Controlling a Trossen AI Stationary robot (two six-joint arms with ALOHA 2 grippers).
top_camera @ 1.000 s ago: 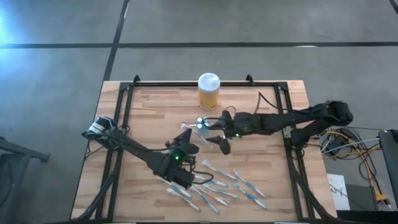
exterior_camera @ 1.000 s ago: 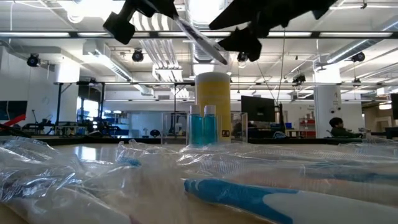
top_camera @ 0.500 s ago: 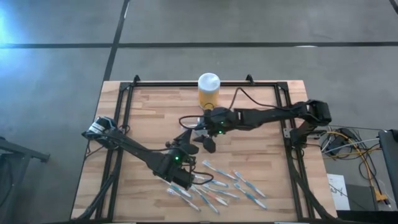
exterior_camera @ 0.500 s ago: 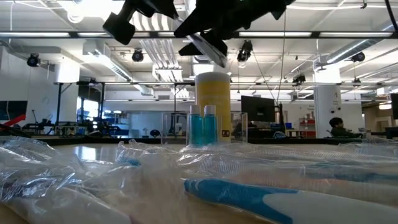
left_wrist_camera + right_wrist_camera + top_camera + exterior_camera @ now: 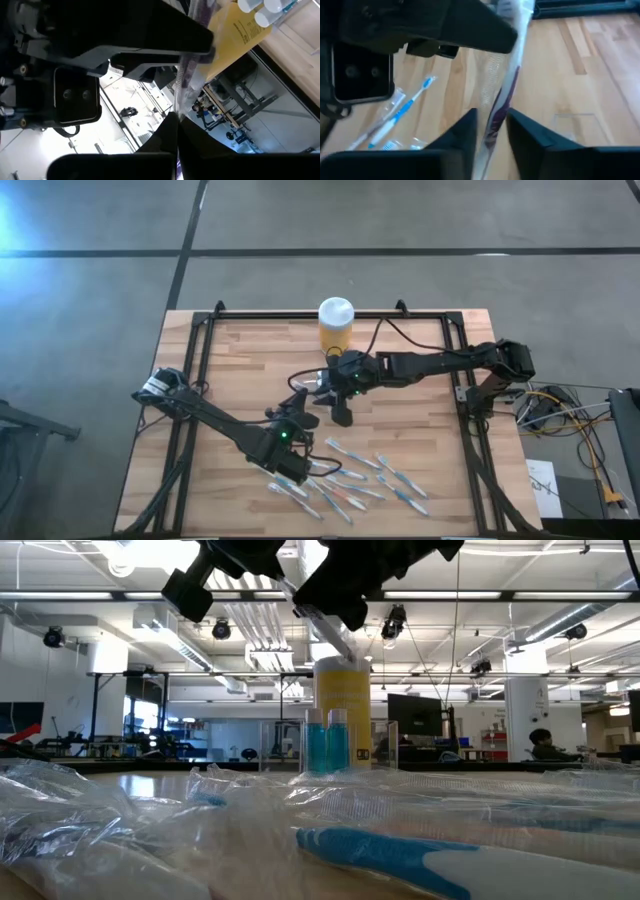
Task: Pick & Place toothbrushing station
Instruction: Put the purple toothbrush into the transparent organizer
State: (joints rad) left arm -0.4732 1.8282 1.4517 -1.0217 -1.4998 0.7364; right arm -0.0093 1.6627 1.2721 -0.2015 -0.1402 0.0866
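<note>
Reaching in from the right, the right gripper (image 5: 343, 402) is closing around the wrapped toothbrush (image 5: 496, 107) that the clamped left gripper (image 5: 300, 412) holds mid-worktop. Best grip squarely before release. The toothbrushing station (image 5: 327, 741) stands beyond, before the yellow jar (image 5: 335, 326).

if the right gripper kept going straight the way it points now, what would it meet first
Probably the left gripper. The right gripper is closing around a wrapped toothbrush whose other end the left gripper pinches, straight ahead in the right wrist view. Beyond that lies bare table; depth is uncertain.
</note>
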